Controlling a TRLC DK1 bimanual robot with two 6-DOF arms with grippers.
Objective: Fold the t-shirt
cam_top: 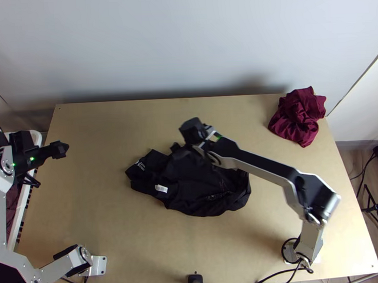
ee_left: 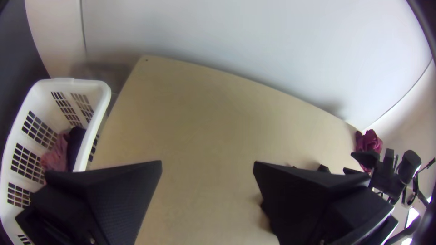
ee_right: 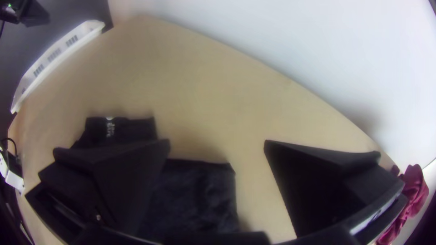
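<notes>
A black t-shirt (cam_top: 204,184) lies bunched in the middle of the table, a white label and small white lettering on its left part. Over its upper edge is my right gripper (cam_top: 184,138). The right wrist view shows this gripper (ee_right: 217,143) open wide, with dark cloth (ee_right: 195,195) below and partly behind one finger. Far from the shirt, at the table's left edge, is my left gripper (cam_top: 60,150). In its own wrist view that gripper (ee_left: 208,164) is open, bare table between the fingers.
Dark red cloth (cam_top: 299,116) is heaped at the table's back right corner. Beyond the left edge stands a white basket (ee_left: 97,122) with pink and dark cloth inside. A pale wall (cam_top: 184,45) rises behind the table.
</notes>
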